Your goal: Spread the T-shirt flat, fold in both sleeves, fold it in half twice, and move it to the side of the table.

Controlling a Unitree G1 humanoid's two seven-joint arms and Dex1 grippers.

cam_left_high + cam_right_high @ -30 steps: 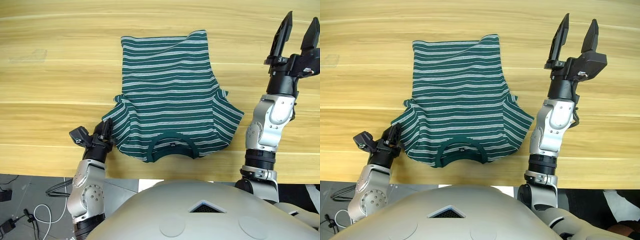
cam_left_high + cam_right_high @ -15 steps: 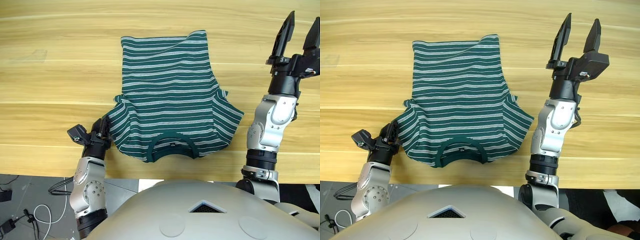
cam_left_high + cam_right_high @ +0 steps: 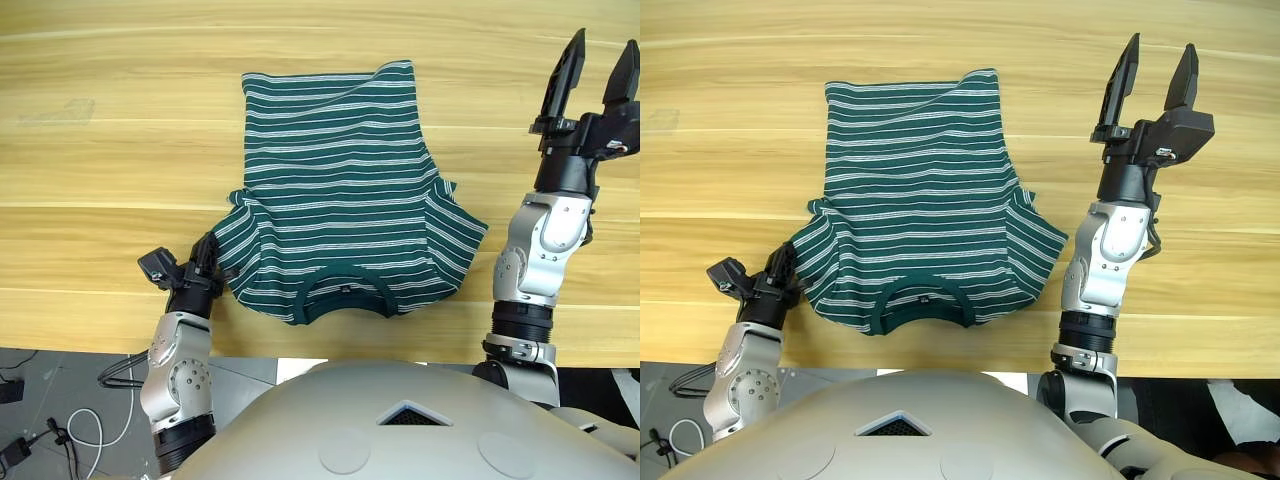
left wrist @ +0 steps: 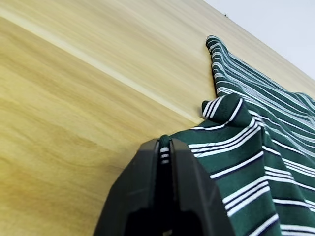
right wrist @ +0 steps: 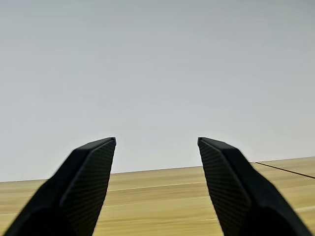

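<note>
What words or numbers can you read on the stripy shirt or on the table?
No text can be read.
The shirt has only stripes, no print.
A small patch inside its collar, maybe a tag, is too small to read.
The table shows plain wood, no writing.

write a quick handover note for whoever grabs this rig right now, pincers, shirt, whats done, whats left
Left pincer: shut on the edge of the T-shirt at its left-side sleeve, near the table's front edge.
Right pincer: open, empty, held up to the right of the shirt, clear of the cloth.
T-shirt: on the table, collar toward the robot, body roughly flat, both sleeves sticking out.
Done: spreading, mostly.
Left: fold in both sleeves, halve twice, move it aside.
</note>
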